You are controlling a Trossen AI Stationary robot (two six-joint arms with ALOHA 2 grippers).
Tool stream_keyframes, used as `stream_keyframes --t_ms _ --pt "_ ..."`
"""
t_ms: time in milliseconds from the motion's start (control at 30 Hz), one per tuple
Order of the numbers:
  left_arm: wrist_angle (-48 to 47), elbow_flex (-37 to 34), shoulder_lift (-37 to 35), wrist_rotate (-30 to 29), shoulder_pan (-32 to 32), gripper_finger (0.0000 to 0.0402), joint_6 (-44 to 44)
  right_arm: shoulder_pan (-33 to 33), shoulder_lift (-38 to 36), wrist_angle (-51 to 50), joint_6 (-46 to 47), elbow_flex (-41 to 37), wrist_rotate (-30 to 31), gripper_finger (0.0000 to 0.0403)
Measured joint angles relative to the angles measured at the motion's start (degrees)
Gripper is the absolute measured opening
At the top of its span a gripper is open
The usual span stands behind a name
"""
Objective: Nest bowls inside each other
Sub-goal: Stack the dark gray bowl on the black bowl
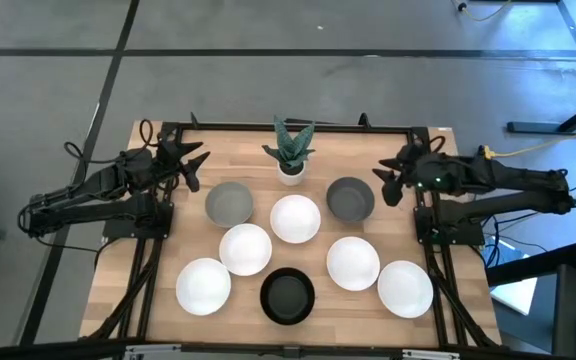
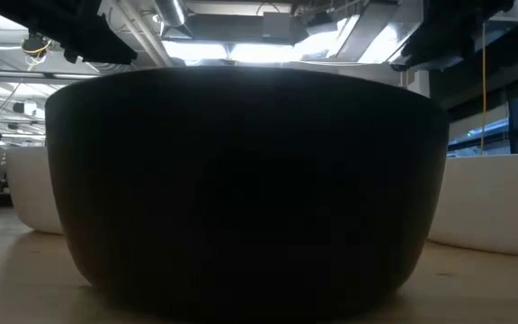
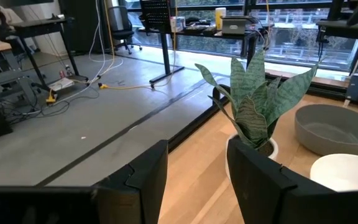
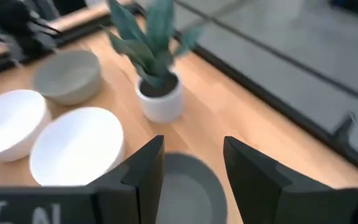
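Note:
Several white bowls, two grey bowls and one black bowl stand apart on the wooden table, each on its base. The black bowl (image 1: 287, 296) is at the near edge and fills the low view (image 2: 241, 180). My left gripper (image 1: 196, 166) is open and empty at the far left, beside the left grey bowl (image 1: 229, 203). My right gripper (image 1: 387, 184) is open and empty just to the right of the right grey bowl (image 1: 350, 198). That bowl shows below and between the right gripper's fingers in the right wrist view (image 4: 188, 186). My left gripper in its wrist view (image 3: 197, 180) faces the plant.
A small white pot with a green plant (image 1: 290, 152) stands at the far middle, between the two grey bowls. White bowls (image 1: 295, 219), (image 1: 245, 249), (image 1: 353, 263) fill the middle. Two more white bowls (image 1: 204, 286), (image 1: 405, 288) flank the black one at the near edge.

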Motion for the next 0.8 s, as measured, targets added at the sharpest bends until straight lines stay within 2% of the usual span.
stream_keyframes --t_ms 400,800 --pt "-0.1 0.0 0.0 0.0 0.0 0.0161 0.0 -4.1 8.0 -11.9 18.1 0.9 0.1 0.0168" --pt "-0.3 0.0 0.0 0.1 0.0 0.0161 0.0 -4.8 20.3 -12.0 21.3 0.9 -2.8 0.0168"
